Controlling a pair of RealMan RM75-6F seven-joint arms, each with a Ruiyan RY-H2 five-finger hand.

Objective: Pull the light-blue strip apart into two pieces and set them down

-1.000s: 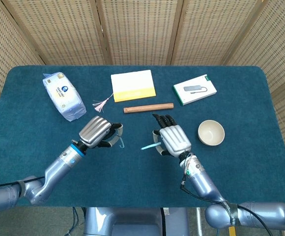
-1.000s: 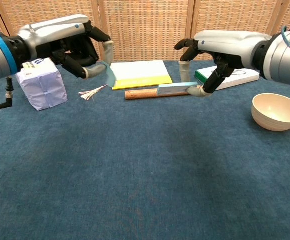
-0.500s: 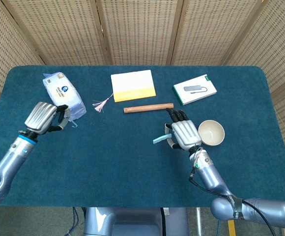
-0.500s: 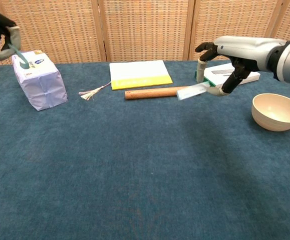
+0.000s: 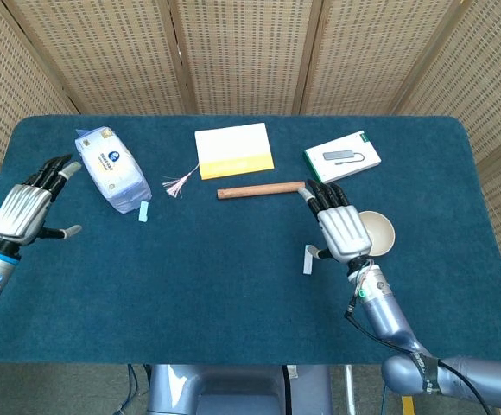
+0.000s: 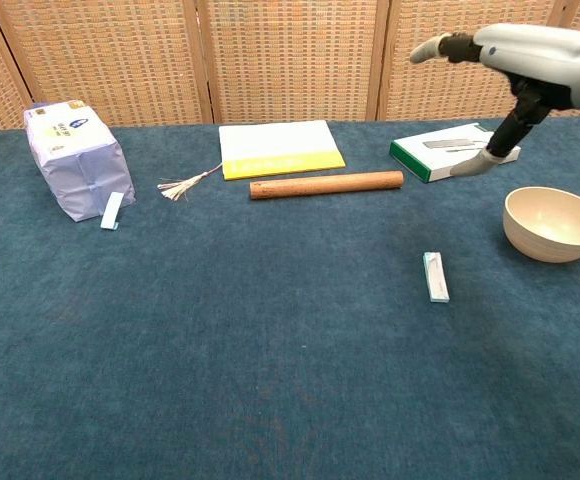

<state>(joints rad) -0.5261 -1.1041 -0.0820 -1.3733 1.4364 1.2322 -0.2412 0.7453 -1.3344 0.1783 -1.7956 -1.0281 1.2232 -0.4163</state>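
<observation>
Two light-blue strip pieces lie apart on the blue cloth. One piece [image 5: 143, 212] [image 6: 112, 210] rests beside the tissue pack on the left. The other piece [image 5: 307, 259] [image 6: 435, 276] lies right of centre, in front of the bowl. My left hand [image 5: 26, 210] hovers at the far left edge with fingers spread, holding nothing; the chest view does not show it. My right hand [image 5: 342, 227] [image 6: 515, 68] is raised beside the bowl, fingers spread and empty, just right of its piece.
A tissue pack [image 5: 110, 169] sits at back left, with a pink tassel [image 5: 178, 184], a yellow-and-white pad [image 5: 234, 150] and a wooden rod [image 5: 260, 190] mid-table. A white-and-green box [image 5: 342, 156] and a cream bowl [image 6: 555, 222] stand at right.
Both hands let go of their strip pieces, which now lie on the cloth. The left hand moved further left and opened; the right hand rose and opened.
</observation>
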